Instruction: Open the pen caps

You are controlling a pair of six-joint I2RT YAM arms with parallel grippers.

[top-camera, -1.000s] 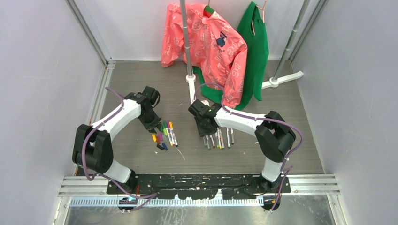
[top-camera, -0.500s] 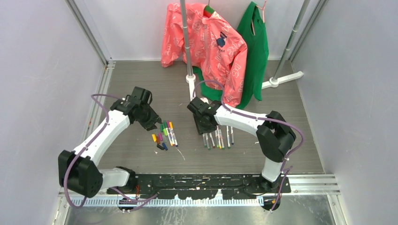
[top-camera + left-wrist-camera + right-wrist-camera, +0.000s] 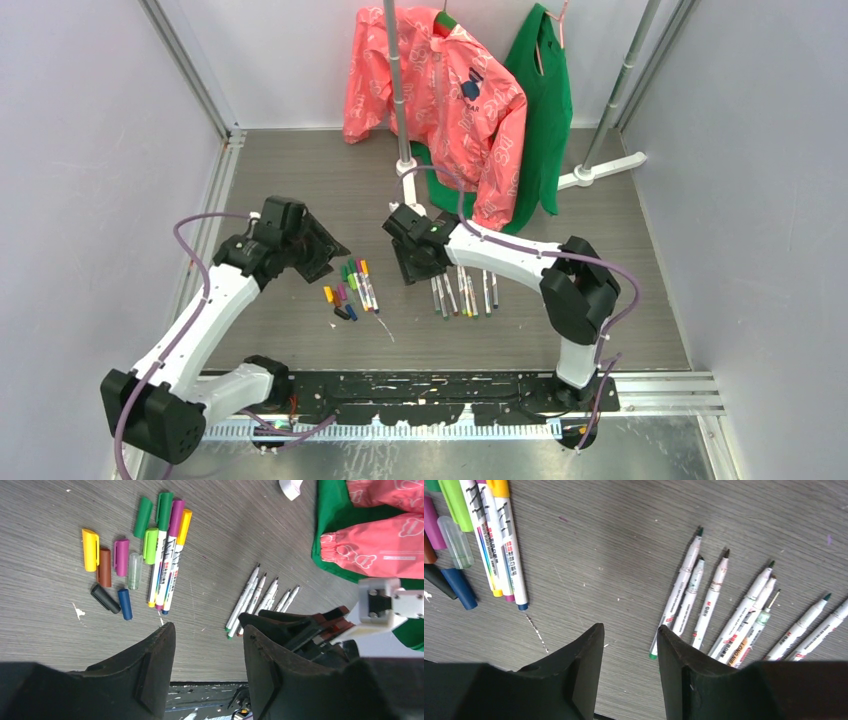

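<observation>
The loose pen caps (image 3: 121, 556) are seen lying on the table (image 3: 300, 180) in a small cluster towards the left: in the left wrist view eight can be counted, in yellow, brown, purple, clear, light green, dark green, black and blue, whereas from the top camera they (image 3: 340, 300) are reduced to coloured specks and the clear one cannot be made out. Just beside them three capped pens (image 3: 165, 550) are laid side by side, with green, purple and yellow caps on. Well apart to the right a fan of uncapped pens (image 3: 719, 600) is spread, their dark and green tips resolved most clearly in the right wrist view. The left gripper (image 3: 209, 630) is held above the table with its jaws apart and nothing between them; the right gripper (image 3: 630, 630) is likewise parted and empty, over bare table between the two groups. Only from above are a pink garment (image 3: 440, 100) and a green garment (image 3: 545, 110) shown in full, hung by a pole (image 3: 397, 80) at the back.
</observation>
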